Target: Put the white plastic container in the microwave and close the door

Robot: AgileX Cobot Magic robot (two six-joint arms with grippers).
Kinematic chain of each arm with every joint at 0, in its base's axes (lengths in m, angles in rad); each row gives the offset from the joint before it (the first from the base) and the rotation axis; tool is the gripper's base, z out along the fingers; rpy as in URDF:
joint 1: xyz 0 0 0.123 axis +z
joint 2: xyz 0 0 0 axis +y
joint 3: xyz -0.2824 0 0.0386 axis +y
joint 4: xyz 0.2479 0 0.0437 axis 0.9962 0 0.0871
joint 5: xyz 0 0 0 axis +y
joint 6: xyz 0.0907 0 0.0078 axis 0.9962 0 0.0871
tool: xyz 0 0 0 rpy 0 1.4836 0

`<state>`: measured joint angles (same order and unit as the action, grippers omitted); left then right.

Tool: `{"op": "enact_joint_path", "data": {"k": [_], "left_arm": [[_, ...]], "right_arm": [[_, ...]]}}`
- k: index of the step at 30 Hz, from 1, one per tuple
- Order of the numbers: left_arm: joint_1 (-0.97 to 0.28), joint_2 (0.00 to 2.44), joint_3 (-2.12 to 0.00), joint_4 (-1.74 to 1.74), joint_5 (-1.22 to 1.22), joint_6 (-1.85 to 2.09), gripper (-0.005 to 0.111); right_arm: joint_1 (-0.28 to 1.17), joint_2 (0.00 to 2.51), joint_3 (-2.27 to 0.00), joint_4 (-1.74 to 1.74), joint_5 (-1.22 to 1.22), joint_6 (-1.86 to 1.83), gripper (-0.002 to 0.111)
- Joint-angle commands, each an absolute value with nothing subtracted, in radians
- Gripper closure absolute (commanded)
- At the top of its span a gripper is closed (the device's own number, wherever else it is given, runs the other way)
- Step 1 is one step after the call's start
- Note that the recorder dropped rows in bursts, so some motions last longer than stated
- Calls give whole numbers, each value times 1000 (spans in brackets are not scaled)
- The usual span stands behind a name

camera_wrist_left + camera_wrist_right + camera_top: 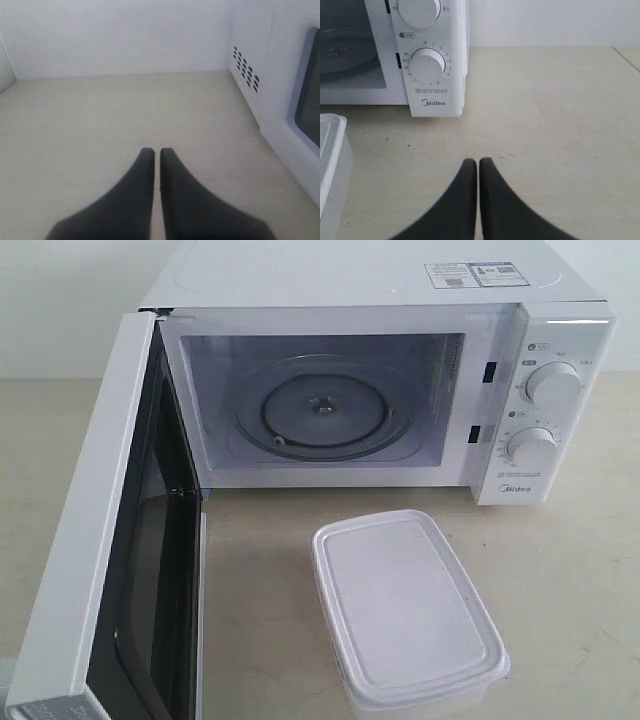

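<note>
Both closed, empty: left gripper, right gripper; white plastic container (lidded) lies lengthwise toward microwave.

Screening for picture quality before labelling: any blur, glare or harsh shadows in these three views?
Exterior view: soft even light, sharp, but the microwave is nearly washed out on top. Left wrist view: the left gripper blurs toward the lens. Right wrist view: the right gripper blurs likewise; markings round the lower knob are readable.

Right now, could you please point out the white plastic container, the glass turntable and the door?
white plastic container (405, 605): exterior view, lid centre.
glass turntable (340, 418): exterior view, central disc.
door (85, 540): exterior view, white edge.
</note>
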<state>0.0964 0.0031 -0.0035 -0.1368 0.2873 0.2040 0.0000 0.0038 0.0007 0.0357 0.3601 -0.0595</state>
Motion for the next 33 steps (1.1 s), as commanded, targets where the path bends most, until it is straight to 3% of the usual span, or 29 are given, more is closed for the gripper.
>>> {"op": "enact_joint_path", "data": {"k": [1, 26, 33], "left_arm": [[96, 0, 0, -146, 288, 194, 102], [96, 0, 0, -146, 288, 194, 102], [96, 0, 0, -146, 288, 194, 102]], "right_arm": [[-1, 0, 0, 35, 356, -61, 108], [-1, 0, 0, 20, 332, -32, 108], [-1, 0, -111, 45, 329, -7, 108]]}}
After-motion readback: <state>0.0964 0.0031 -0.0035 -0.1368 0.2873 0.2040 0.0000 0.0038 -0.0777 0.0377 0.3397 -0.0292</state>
